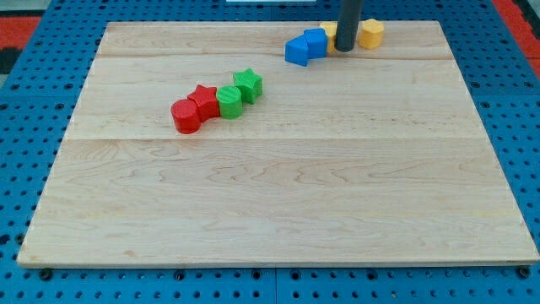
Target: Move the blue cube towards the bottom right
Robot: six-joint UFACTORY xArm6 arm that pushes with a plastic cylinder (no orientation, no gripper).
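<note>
Board (278, 203): pale wood, lying on a blue pegged surface (25, 279); its near corners run close to the view's bottom edge.

Rod (349, 21): dark, upright, cut off by the view's top. My tip (344, 50) rests near the board's top edge, just right of the blue cube. No fingers exist on this rod, so there is no spread or pinch to record.

Blue cube (315, 43): top of the board, right of centre, touching or nearly touching the tip; contact cannot be confirmed.

Blue block (296, 52): against the cube's left; shape hard to make out.

Yellow block (370, 33): just right of the rod, hexagon-like.

Second yellow block (331, 31): mostly hidden behind the rod and cube; shape not readable.

Diagonal row at left of centre, each touching the next: red cylinder (186, 116), red star (203, 101), green block (229, 101), green star (248, 84).
</note>
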